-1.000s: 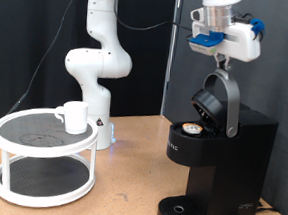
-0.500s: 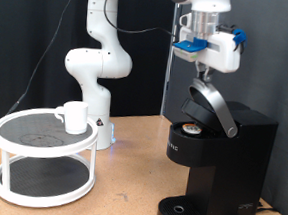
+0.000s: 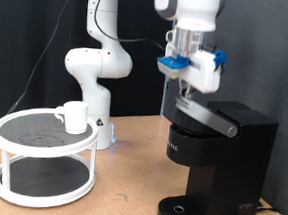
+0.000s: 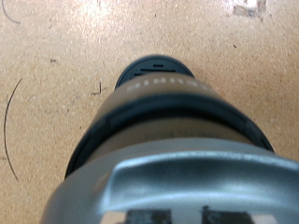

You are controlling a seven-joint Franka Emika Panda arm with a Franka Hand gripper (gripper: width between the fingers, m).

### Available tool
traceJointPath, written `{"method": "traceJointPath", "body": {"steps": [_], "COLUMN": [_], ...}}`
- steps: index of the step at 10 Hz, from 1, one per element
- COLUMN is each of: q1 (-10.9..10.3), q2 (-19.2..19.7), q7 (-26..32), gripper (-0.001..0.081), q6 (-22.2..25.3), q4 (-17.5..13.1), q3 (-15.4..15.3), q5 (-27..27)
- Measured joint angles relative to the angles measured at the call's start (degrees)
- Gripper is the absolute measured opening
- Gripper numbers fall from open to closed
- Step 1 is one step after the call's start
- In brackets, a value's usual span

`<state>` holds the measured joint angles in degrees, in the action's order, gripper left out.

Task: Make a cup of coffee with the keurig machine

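The black keurig machine (image 3: pixel 220 159) stands at the exterior view's right. Its rounded lid (image 3: pixel 208 118) is lowered almost flat onto the head. My gripper (image 3: pixel 186 93) points down with its fingertips on the lid's front edge; the fingers look shut and hold nothing. The white cup (image 3: pixel 75 116) stands on the top tier of a round white rack (image 3: pixel 41 142) at the exterior view's left, far from the gripper. The wrist view looks down over the grey-rimmed lid (image 4: pixel 187 182) and the machine's head (image 4: pixel 159 112) to the round drip base (image 4: pixel 157 67); the fingertips show at the bottom edge.
The robot's white base and arm (image 3: pixel 95 64) rise behind the rack. A dark panel backs the machine. The drip base (image 3: pixel 181 211) has nothing on it. Bare wooden table (image 3: pixel 127 201) lies between the rack and the machine.
The gripper has moved down and towards the exterior view's left, pushing the lid from wide open to nearly closed. The pod in the open head is now covered.
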<state>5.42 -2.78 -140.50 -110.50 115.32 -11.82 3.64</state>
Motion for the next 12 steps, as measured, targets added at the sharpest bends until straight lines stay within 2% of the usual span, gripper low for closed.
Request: {"method": "traceJointPath", "body": {"steps": [4, 8, 12], "q1": [0.5, 0.5, 0.5], "q2": [0.2, 0.6, 0.8], "q7": [0.6, 0.6, 0.6], "gripper": [0.0, 0.0, 0.0], "q6": [-5.0, -6.5, -7.0], "q4": [3.9, 5.6, 5.7], "q3": [0.2, 0.3, 0.3], "q5": [-0.8, -0.5, -0.2]}}
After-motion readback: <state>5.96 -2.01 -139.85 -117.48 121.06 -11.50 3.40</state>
